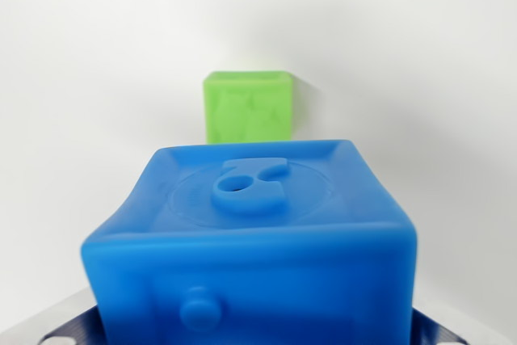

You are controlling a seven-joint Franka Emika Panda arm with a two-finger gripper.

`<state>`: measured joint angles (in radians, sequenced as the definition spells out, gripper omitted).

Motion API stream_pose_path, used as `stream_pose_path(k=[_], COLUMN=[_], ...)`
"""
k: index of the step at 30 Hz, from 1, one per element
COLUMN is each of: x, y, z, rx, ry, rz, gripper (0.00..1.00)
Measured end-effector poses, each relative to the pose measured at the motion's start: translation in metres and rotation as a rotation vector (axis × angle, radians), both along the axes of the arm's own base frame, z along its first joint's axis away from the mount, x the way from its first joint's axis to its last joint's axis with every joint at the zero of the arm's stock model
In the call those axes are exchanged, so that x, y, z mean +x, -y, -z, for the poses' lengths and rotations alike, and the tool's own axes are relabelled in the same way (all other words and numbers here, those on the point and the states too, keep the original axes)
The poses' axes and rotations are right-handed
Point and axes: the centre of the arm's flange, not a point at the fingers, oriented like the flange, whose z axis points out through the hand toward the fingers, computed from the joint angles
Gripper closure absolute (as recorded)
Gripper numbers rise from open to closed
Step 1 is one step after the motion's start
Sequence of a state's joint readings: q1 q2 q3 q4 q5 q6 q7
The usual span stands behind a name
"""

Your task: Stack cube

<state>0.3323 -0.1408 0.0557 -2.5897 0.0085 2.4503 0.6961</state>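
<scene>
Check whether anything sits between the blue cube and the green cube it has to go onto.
Nothing visible does. The blue cube fills the wrist view's foreground, and beyond it only bare white surface shows up to the green cube, which stands alone with its top uncovered.

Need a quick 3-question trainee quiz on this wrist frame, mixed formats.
1. True or false: the blue cube already sits on top of the green cube.
2. Which cube fills the near foreground of the wrist view? A) green B) blue C) red
3. Fill in: the raised shape on the blue cube's top face has a round ____ in it.

Key: 1 false, they are apart, green lies beyond on the white surface; 2 B; 3 hole.
</scene>
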Motion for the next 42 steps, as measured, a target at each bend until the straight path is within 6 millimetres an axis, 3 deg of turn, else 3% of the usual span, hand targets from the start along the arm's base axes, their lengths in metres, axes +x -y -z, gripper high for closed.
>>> stream_pose_path(k=[6,12,42], x=[-0.002,-0.001,-0.002], y=[-0.007,-0.007,-0.007], z=[0.002,0.025,0.101], rx=[0.0,0.0,0.002], ry=[0.0,-0.008,-0.008], rz=[-0.023,-0.022,-0.024], gripper=[1.0,1.0,1.0])
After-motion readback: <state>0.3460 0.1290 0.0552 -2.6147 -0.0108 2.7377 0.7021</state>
